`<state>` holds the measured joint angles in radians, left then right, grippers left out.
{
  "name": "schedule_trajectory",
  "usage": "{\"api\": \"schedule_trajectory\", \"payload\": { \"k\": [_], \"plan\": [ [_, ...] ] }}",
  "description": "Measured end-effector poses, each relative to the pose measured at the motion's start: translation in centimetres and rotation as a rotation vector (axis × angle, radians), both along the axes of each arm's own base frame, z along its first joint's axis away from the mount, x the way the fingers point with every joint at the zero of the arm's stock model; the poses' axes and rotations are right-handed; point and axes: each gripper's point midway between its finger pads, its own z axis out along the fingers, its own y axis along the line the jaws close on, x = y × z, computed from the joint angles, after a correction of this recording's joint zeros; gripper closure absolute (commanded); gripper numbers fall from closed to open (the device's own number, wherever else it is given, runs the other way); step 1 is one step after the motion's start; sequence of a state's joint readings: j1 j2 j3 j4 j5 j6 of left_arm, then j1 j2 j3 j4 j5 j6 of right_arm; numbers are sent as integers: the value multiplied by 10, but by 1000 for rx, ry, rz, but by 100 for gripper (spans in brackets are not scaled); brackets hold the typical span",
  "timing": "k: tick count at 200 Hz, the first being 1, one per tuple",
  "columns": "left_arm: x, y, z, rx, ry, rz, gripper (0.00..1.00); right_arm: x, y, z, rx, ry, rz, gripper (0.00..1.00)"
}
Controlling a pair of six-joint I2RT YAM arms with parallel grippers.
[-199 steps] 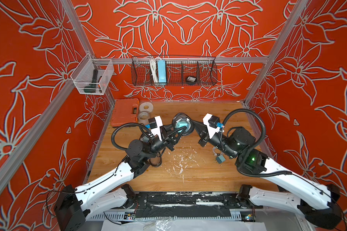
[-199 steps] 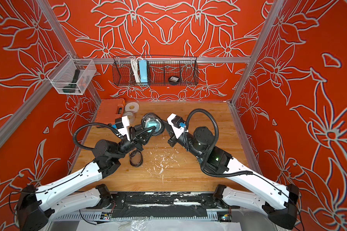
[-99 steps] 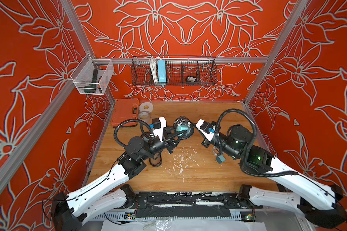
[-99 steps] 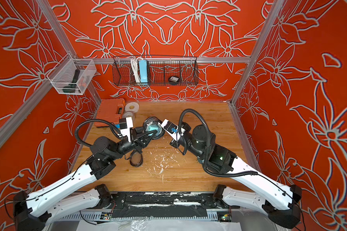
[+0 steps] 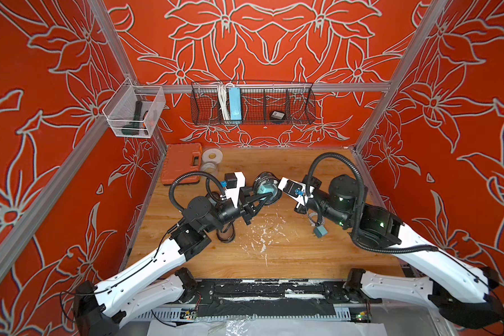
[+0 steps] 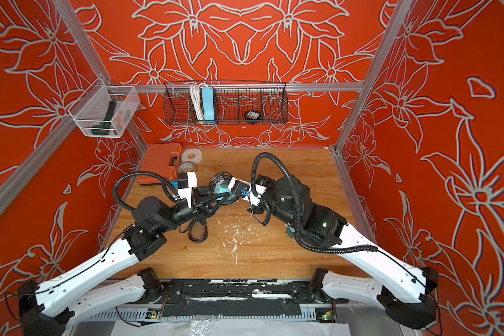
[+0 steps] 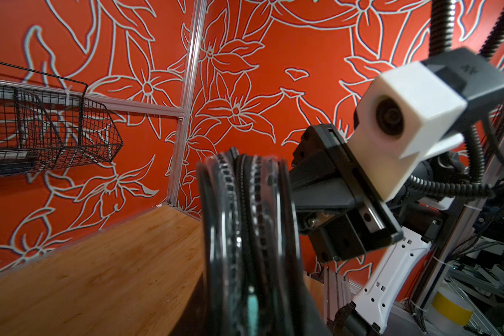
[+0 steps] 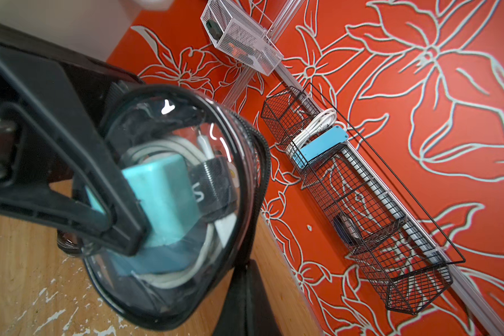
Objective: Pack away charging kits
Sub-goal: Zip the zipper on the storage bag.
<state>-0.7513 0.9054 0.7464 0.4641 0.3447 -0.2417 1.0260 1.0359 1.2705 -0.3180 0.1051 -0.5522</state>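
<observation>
Orange walls [image 5: 274,37] with pale flower outlines enclose a wooden tabletop [image 5: 274,256]; beyond the left gripper [image 5: 266,196] a black wire basket [image 5: 300,110] hangs

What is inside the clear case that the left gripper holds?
The clear case holds a teal plug adapter and coiled white cable. A black band and the left gripper cover parts of them.

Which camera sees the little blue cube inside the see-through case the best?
The right wrist view: the blue cube looks big and close through the clear case, white cable coiled around it. Both top views show it as a tiny teal spot. The left wrist view sees the case edge-on, with only a teal sliver.
</observation>
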Motion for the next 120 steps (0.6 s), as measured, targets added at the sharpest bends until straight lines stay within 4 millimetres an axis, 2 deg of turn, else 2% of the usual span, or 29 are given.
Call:
{"api": "schedule_trajectory", "payload": {
  "k": [69, 120],
  "plan": [
    [4, -1, -4, 7, 10, 10, 100, 2, -1, 7, -15, -9, -12, 100],
    [6, 0, -5, 7, 24, 1, 100, -4, 2, -2, 46, 39, 29, 100]
  ]
}}
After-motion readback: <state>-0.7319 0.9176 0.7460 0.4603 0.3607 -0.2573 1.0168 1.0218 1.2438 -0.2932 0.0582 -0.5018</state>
